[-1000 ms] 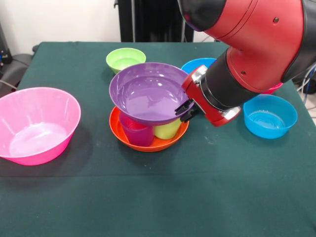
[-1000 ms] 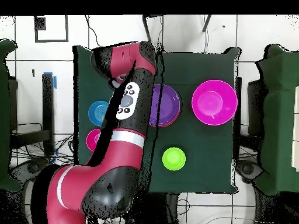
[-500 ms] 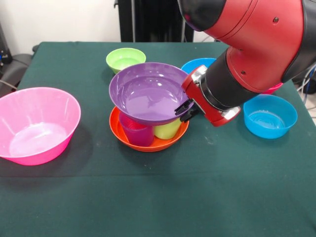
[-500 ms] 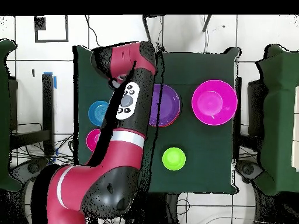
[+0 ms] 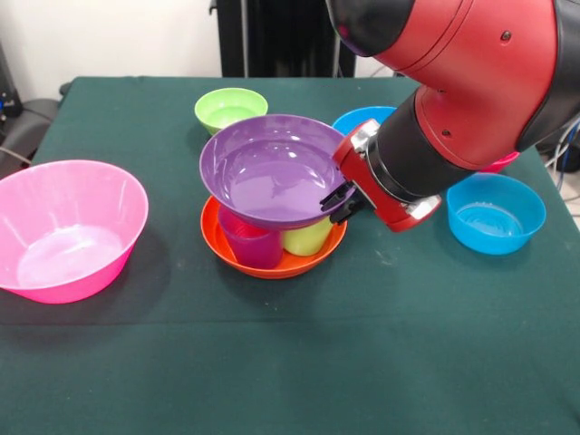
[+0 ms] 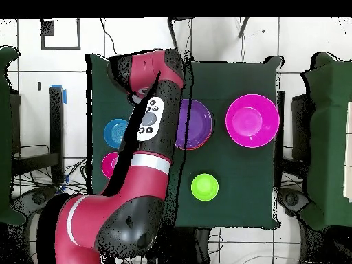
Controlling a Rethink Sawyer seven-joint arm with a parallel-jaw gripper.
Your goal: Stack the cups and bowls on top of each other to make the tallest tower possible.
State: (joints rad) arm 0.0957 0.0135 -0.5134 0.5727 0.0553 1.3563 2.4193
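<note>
Nothing is moving since the earlier frames: arm and bowls are sitting as before. Fingers (image 5: 339,203) are pinching the right rim of the purple bowl (image 5: 268,169), which is resting tilted on the purple cup (image 5: 249,243) and green cup (image 5: 308,237) inside the orange bowl (image 5: 272,265) at mid-bench (image 5: 290,362).

Risk, as a judgement: the bowl is sitting on two cups of uneven height, so releasing or nudging could be tipping it off or knocking a cup over (a third cup may be behind, cannot tell).

Hidden: the arm is covering the blue bowl (image 5: 362,119) and a pink or red one (image 5: 501,163); the overhead view is hiding the fingers entirely. Pink bowl (image 5: 68,227), green bowl (image 5: 230,108) and light blue bowl (image 5: 495,211) are sitting apart, unstacked.
</note>
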